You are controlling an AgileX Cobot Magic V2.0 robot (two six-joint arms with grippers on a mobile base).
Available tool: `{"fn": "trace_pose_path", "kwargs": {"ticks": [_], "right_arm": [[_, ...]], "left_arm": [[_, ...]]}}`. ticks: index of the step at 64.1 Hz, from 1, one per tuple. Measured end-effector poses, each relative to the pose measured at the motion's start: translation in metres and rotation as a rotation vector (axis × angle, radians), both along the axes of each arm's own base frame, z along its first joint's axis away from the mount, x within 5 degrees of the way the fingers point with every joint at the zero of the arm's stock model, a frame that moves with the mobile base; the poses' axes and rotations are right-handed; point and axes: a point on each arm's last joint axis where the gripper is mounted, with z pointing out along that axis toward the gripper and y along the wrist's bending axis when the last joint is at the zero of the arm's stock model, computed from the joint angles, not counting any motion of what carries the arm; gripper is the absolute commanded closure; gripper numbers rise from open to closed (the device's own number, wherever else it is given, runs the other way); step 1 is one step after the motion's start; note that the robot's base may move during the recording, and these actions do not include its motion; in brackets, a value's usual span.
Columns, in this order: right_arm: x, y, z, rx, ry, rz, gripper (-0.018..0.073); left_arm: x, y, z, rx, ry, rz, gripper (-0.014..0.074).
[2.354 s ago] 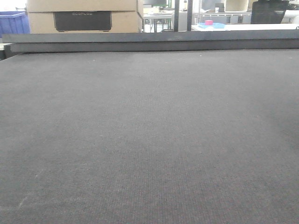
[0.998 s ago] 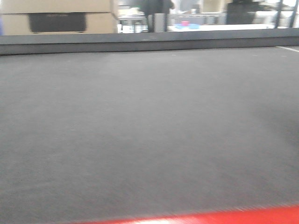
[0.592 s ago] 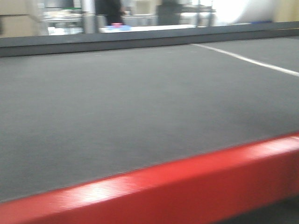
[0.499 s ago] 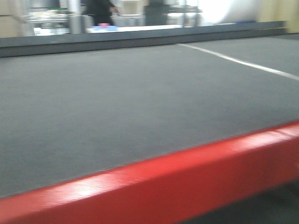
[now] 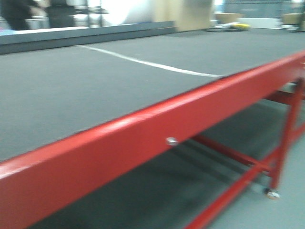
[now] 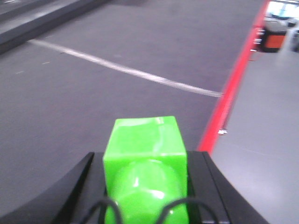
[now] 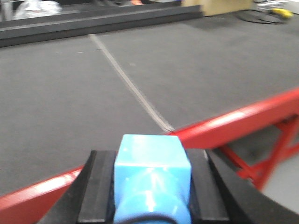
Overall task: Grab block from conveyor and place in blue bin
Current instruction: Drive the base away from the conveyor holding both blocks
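Observation:
My left gripper [image 6: 145, 161] is shut on a bright green block [image 6: 145, 154], held above the dark grey conveyor [image 6: 93, 107] near its red edge. My right gripper [image 7: 152, 168] is shut on a light blue block [image 7: 152, 172], held above the conveyor's [image 7: 70, 102] red front frame. In the front view the conveyor [image 5: 71, 90] fills the left, with a white line [image 5: 143, 63] across it. Neither gripper shows in the front view. The blue bin is out of view.
The conveyor's red frame [image 5: 143, 138] runs diagonally across the front view, with red legs and crossbars [image 5: 238, 167] below on a grey floor. A dark raised rail [image 5: 86, 34] bounds the belt's far side. An orange and black object [image 6: 275, 38] stands on the floor at right.
The front view has swung to the right: the belt and its white line slid left, the red frame rose into view, and the legs and floor under the conveyor now show.

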Motion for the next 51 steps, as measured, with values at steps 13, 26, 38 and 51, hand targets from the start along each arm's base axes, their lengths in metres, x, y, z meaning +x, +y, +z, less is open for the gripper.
{"fn": "trace_pose_path", "kwargs": {"ticks": [13, 26, 38, 51], "right_arm": [[0.0000, 0.0000, 0.0000, 0.000, 0.000, 0.000, 0.0721], [0.0000, 0.0000, 0.0000, 0.000, 0.000, 0.000, 0.0721], [0.0000, 0.0000, 0.0000, 0.000, 0.000, 0.000, 0.0721], [0.0000, 0.0000, 0.0000, 0.000, 0.000, 0.000, 0.0721]], "left_arm": [[0.0001, 0.0000, 0.0003, -0.001, -0.004, 0.000, 0.0707], [0.0001, 0.0000, 0.0003, -0.001, -0.004, 0.000, 0.0707], [0.0001, 0.0000, 0.0003, -0.001, -0.004, 0.000, 0.0707], [0.0001, 0.0000, 0.0003, -0.001, -0.004, 0.000, 0.0707]]}}
